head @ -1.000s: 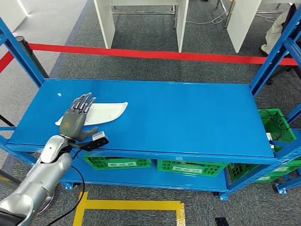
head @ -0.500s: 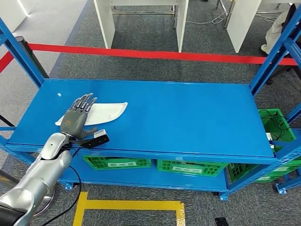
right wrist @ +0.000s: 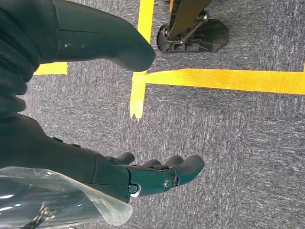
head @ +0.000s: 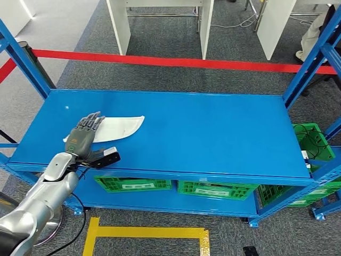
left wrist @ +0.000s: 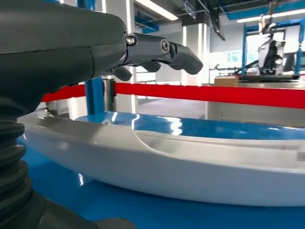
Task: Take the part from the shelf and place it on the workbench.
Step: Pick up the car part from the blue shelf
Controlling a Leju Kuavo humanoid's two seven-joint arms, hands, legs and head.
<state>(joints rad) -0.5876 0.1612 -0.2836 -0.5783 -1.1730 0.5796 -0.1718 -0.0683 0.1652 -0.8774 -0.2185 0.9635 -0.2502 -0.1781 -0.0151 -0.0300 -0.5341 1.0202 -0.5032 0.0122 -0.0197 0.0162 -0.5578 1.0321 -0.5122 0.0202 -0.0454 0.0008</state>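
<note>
White plastic part (head: 114,128) is lying flat on the blue shelf (head: 193,133), toward the left end and a bit nearer the front edge than the back. Left hand (head: 82,138) sits over the part's left end with its fingers (head: 94,121) spread and stretched out across the top. From the left wrist view the fingers (left wrist: 162,47) are up above the part (left wrist: 179,167) with open space under them, so nothing is clamped yet. My guess is it's lined up that way so the fingers can come down over the top while the thumb goes under the near edge, since the part is too flat and wide to grab any other way.

Looks-wise, it's a long, thin, curved shell, widest around the middle and tapering toward both ends, kind of blade or fairing shaped. Smooth matte white, with a raised ridge running along its length. Probably light, but slippery and awkward to pinch.

Right hand (right wrist: 144,176) hangs down over the grey carpet with yellow tape lines (right wrist: 216,78), fingers apart and holding nothing.
</note>
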